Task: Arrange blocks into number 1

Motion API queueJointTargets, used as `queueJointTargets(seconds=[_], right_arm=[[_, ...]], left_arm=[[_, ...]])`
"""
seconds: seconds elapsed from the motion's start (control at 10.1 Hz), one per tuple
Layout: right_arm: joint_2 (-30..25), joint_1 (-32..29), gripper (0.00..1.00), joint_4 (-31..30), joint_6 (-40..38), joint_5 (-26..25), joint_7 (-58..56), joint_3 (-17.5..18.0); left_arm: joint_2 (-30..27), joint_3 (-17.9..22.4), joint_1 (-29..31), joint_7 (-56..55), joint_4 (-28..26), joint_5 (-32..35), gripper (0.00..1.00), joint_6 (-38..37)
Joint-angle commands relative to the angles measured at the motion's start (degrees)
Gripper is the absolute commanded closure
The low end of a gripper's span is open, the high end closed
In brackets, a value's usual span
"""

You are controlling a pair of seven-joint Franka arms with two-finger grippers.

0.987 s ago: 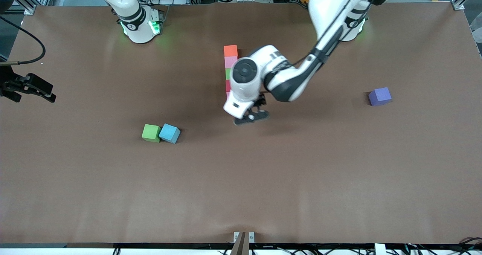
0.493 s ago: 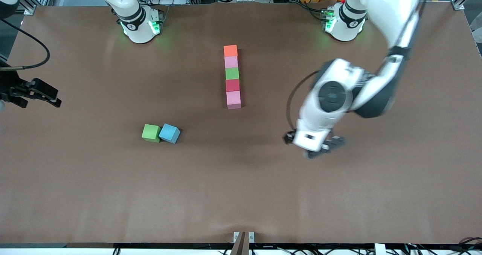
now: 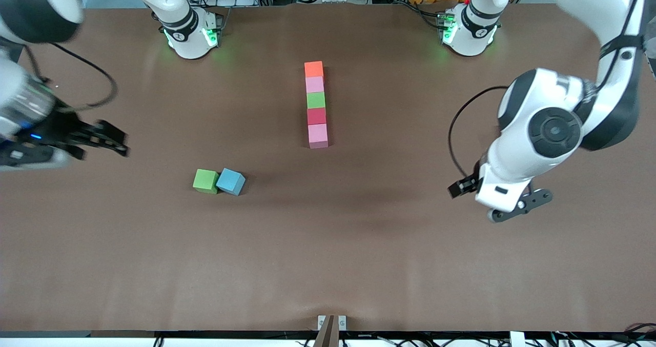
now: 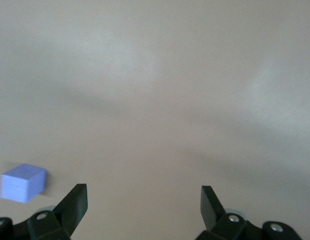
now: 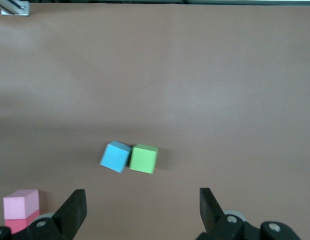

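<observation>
**A:** Blocks status? What's hidden or cut off?

**B:** Near to far: left gripper (image 3: 505,203) up over bare table (image 3: 328,265) at the left arm's end. Its fingers are mostly tucked under the wrist body in the front view, but the left wrist view shows them spread wide with nothing between. Purple cube (image 4: 22,183) shows only in that wrist view, near one fingertip; in the front view the left arm covers it.

**A:** Loose cubes?

**B:** Stray green cube (image 3: 206,181) and light blue cube (image 3: 230,182), touching, blue one rotated a bit. Both well apart from the line, toward the right arm's end and nearer the camera.

**A:** Right side?

**B:** Right gripper (image 3: 110,142) over the table at the right arm's end, blurred in the front view. Right wrist view shows its fingers parted, empty.

**A:** And the line itself?

**B:** Mid-table, one straight column, faces touching. Nearest first: pink block (image 3: 318,134), red block (image 3: 316,116), green block (image 3: 316,100), second pink block (image 3: 314,84), orange block (image 3: 313,69) closest to the bases. Right wrist view catches only the near pink block and a sliver of red, cut off at the frame edge. Nothing stands over the column.
</observation>
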Motion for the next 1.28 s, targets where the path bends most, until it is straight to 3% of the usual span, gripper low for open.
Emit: queueJointTargets(seconds=[0.0,0.1,0.2,0.49,0.69,1.18], right_arm=[[1.1,7.2,0.0,-4.8,6.4,0.2,8.3,-0.2],[2.8,10.5,0.0,-4.8,7.1,0.2,11.2,-0.2],[4.4,13.7,0.0,-4.6,7.9,0.2,15.4,-0.2],[8.6,21.7,0.0,-5.0,9.9,2.2,25.9,-0.3],[9.4,23.5,0.0,-6.4,10.1,4.6,27.1,-0.4],[10.2,25.9,0.0,-9.1,11.5,4.6,27.3,-0.4]], left_arm=[[-10.2,5.3,-1.9,7.9,-12.9,-3.2,0.0,0.2],[-13.5,8.7,-3.6,11.2,-17.1,-5.6,0.0,0.9],[-16.5,9.5,-3.4,15.1,-20.4,-6.7,0.0,1.3],[-17.0,9.3,-0.1,18.1,-19.6,-6.8,0.0,1.0],[-16.8,8.8,-0.6,18.0,-19.6,-6.4,0.0,0.9],[-17.0,8.1,-0.7,18.0,-19.1,-6.2,0.0,1.0]])
